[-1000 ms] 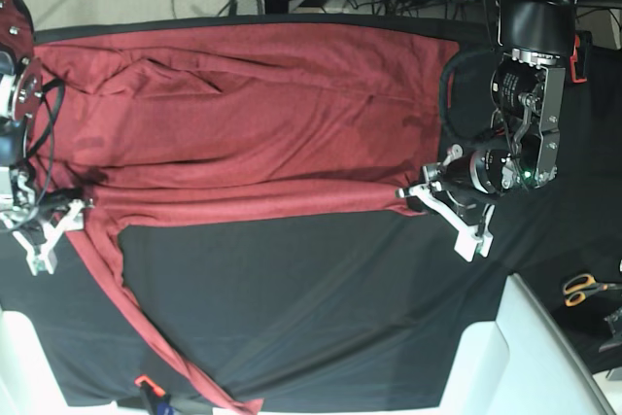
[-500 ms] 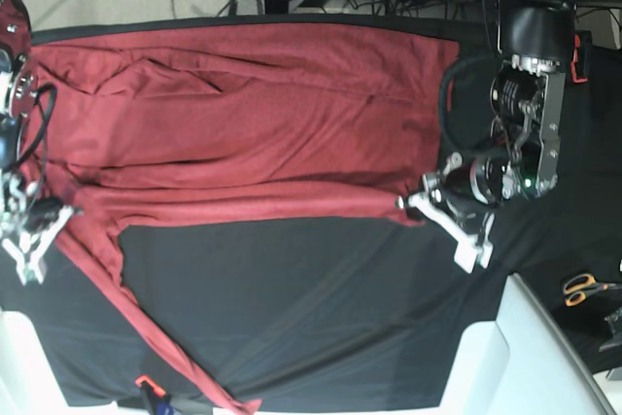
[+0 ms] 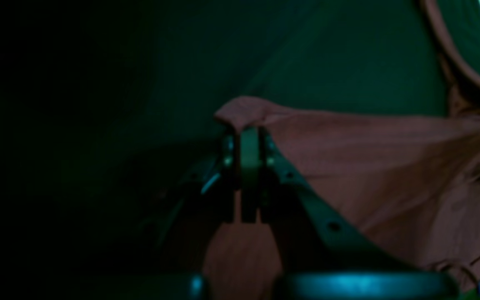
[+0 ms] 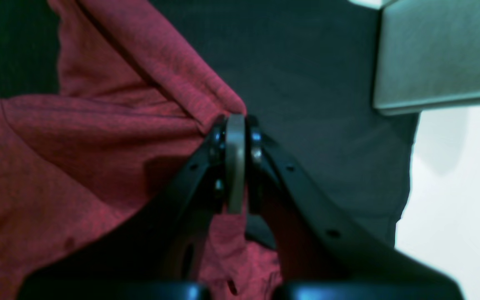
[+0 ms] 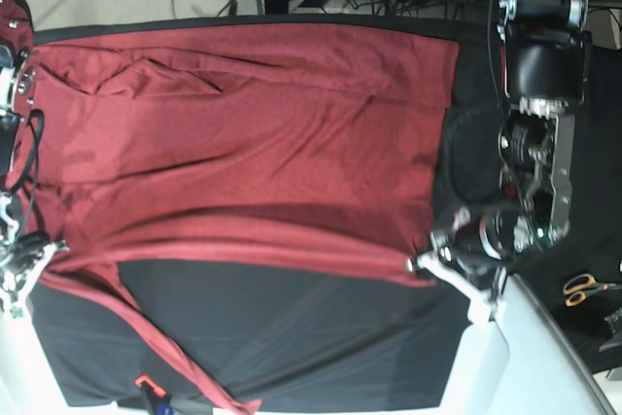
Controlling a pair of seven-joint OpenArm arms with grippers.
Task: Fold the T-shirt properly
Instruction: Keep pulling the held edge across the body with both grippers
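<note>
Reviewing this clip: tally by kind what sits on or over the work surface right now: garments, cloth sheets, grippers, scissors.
Garments: 1, the T-shirt
Cloth sheets: 1, the black cloth sheet
Grippers: 2, left gripper and right gripper
Scissors: 1, orange-handled scissors
Total: 5

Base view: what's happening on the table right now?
Both arms hold the T-shirt, which lies spread over the black cloth. The left claw is shut on a corner of its near edge and the right claw is pinched on the other end. That edge hangs stretched between them, and one sleeve trails loose.
</note>
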